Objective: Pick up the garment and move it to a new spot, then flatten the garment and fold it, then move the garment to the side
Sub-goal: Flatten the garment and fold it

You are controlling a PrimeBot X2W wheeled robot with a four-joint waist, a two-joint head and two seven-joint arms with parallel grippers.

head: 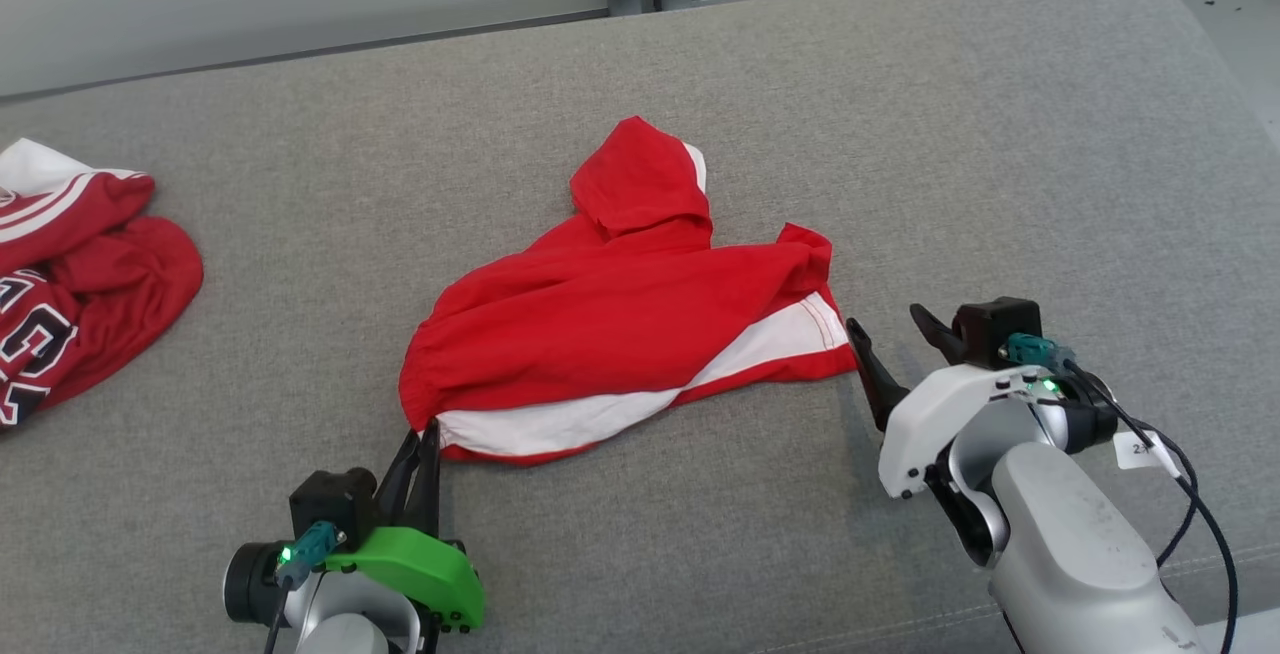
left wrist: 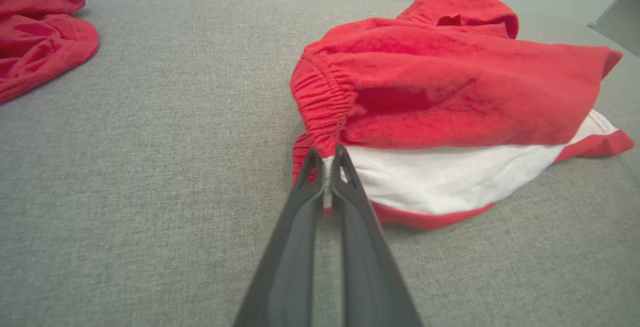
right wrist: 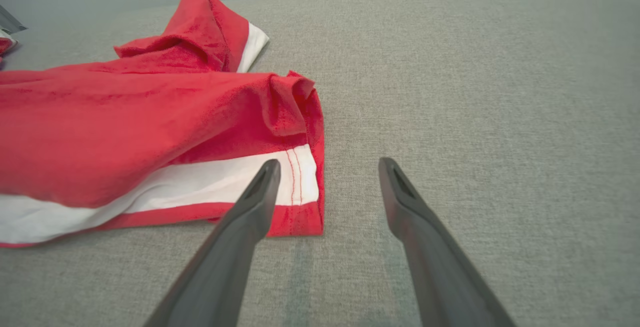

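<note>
Reaching forward low over the grey cushion, the left end effector has its fingers pinched together on the near left corner of the red shorts, by the elastic waistband. The right end effector stands wide open and empty, its left finger just beside the hem at the shorts' right end. A red jersey lies well apart, far left.

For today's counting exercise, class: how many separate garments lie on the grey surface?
2. The red-and-white garment lies crumpled mid-surface, its corner pinched by the left gripper. A red jersey lies at the far left, cut off by the frame, so more may be hidden.
</note>
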